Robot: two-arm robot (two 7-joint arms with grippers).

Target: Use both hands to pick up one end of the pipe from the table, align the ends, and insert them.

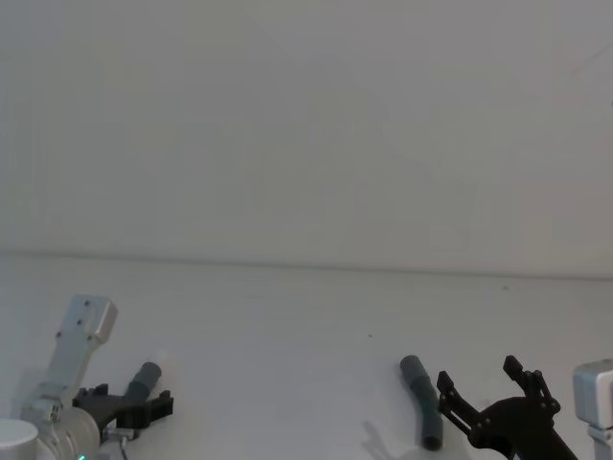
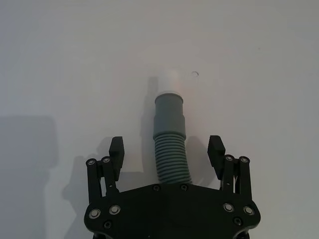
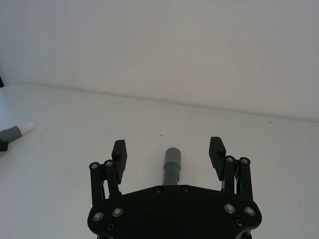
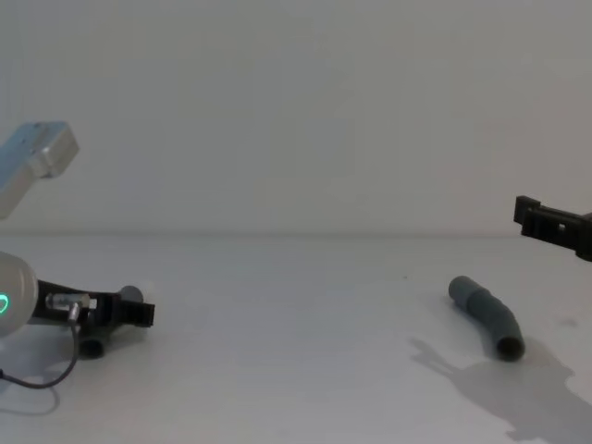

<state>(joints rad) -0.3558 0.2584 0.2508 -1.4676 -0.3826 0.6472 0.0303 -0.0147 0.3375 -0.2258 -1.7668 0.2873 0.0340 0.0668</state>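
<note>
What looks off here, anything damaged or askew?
Nothing stands out. The white-tipped grey ribbed hose piece lies within the open left gripper; the cuffed grey hose piece lies on the white table by the open right gripper.

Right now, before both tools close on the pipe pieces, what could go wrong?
The left tool stands open astride the ribbed, curved part of the white-tipped piece; closing there might roll it and swing the white tip off line.
The right tool hangs open above the cuffed piece; a descent slightly off could push it along the table.
White tip and cuff both point away from the robot, so the mating may jam.
</note>
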